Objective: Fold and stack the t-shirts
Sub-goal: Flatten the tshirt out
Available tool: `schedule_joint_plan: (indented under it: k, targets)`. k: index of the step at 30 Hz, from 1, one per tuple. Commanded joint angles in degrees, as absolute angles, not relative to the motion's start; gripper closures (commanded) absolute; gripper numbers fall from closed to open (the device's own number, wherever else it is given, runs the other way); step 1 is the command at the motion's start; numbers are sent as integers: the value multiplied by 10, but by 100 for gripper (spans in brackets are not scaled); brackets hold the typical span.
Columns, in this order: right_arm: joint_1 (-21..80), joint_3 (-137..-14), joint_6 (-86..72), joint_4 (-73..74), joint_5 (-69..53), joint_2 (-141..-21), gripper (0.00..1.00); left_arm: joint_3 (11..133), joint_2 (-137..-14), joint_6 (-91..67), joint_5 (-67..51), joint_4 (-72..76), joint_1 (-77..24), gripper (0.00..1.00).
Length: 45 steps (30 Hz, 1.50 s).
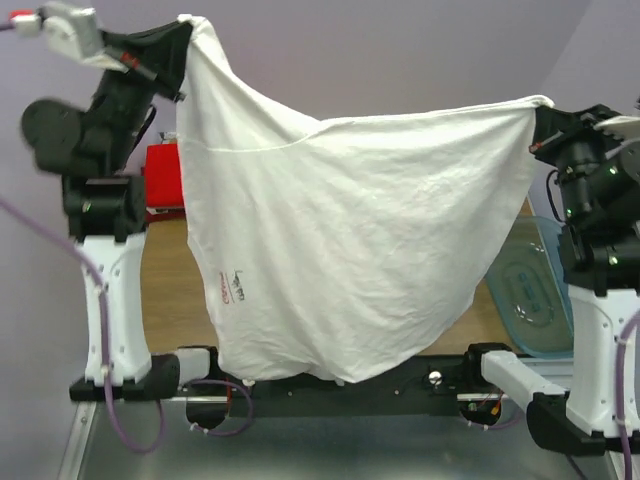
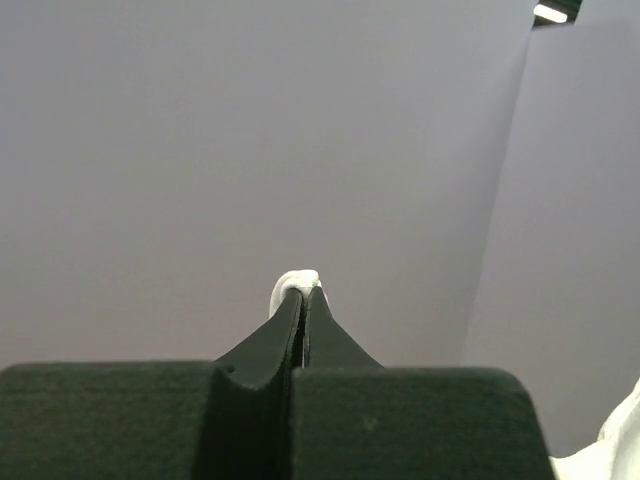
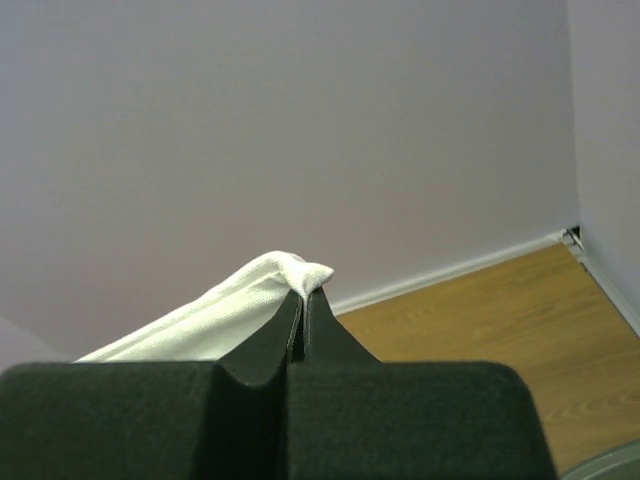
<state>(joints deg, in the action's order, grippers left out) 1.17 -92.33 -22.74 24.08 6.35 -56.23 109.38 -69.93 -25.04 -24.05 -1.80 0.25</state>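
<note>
The white t-shirt (image 1: 350,240) hangs spread in the air between both raised arms, a small red logo (image 1: 232,286) near its lower left. My left gripper (image 1: 186,30) is shut on its upper left corner; a white tuft (image 2: 293,284) shows above the closed tips (image 2: 303,292). My right gripper (image 1: 534,110) is shut on the upper right corner; the cloth (image 3: 250,300) runs left from its tips (image 3: 304,292). The red t-shirt (image 1: 160,178) lies on the table behind the left arm, mostly hidden by the white one.
A translucent blue-tinted plastic tub (image 1: 532,292) stands at the right by the right arm. The wooden table top (image 1: 178,290) shows under the hanging shirt. The shirt's lower edge hangs over the arms' base rail (image 1: 400,385).
</note>
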Motion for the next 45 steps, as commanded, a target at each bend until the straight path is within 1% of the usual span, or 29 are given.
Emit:
schedule_joint_plan:
  k: [1,3,4,5,6,7,8,9,10,11,12,13,14,15,16,17,18,21,23,24,26,27,30,31,32,35,40,45]
  targets:
    - [11,-844,-235,177,99,-637,99,1083,-848,-250,-276,30,-25,100]
    - [12,-814,-235,150,89,-673,99,1107,-912,-242,-276,30,-32,100]
    - [12,-809,-236,122,84,-716,100,1145,-978,-239,-265,29,-36,100]
    - [11,-808,-236,109,80,-744,99,1168,-1014,-240,-259,29,-39,100]
    - [11,-814,-236,90,78,-771,99,1232,-1053,-236,-258,27,-45,100]
    - [11,-821,-236,84,82,-798,99,1268,-1090,-236,-254,25,-47,100]
    - [11,-830,-233,79,83,-857,100,1306,-1167,-236,-255,18,-54,100]
    - [11,-843,-229,75,91,-885,100,1383,-1205,-236,-254,11,-57,92]
    - [11,-870,-224,73,95,-943,99,1416,-1268,-248,-255,7,-58,60]
    - [11,-883,-220,73,97,-966,97,1435,-1288,-256,-254,4,-60,44]
    - [11,-895,-210,72,93,-992,87,1440,-1301,-260,-251,9,-64,29]
    - [11,-910,-204,73,89,-1011,42,1431,-1306,-261,-249,11,-67,2]
    - [11,-931,-199,74,81,-1028,26,1415,-1297,-257,-250,15,-70,1]
    - [11,-939,-193,76,63,-1054,13,1393,-1284,-250,-250,30,-74,2]
    - [11,-942,-191,77,55,-1060,2,1330,-1247,-235,-245,41,-83,2]
    - [12,-939,-192,77,45,-1061,0,1296,-1225,-226,-243,53,-87,1]
    - [11,-935,-195,77,28,-1057,0,1242,-1205,-218,-240,61,-90,1]
    - [18,-905,-191,77,7,-1038,0,1172,-1130,-194,-237,39,-103,2]
    - [28,-884,-185,78,-16,-1015,0,1103,-1077,-183,-213,14,-113,1]
    - [42,-863,-184,82,-28,-1006,0,1056,-1058,-167,-205,-12,-117,2]
    - [63,-845,-183,90,-35,-985,0,1009,-1008,-156,-166,-44,-127,2]
    - [89,-823,-187,101,-37,-979,0,963,-994,-151,-155,-73,-134,2]
    - [147,-787,-208,111,-36,-962,0,891,-945,-157,-116,-122,-141,2]
    - [171,-761,-218,112,-35,-956,0,837,-919,-171,-104,-127,-141,2]
    - [171,-748,-228,112,-35,-956,0,811,-905,-177,-100,-127,-141,2]
    - [215,-709,-265,112,-38,-954,0,716,-860,-192,-87,-118,-141,2]
    - [233,-669,-304,112,-27,-973,0,619,-841,-212,-80,-115,-139,2]
    - [232,-648,-307,115,-3,-1000,0,584,-881,-224,-76,-114,-139,2]
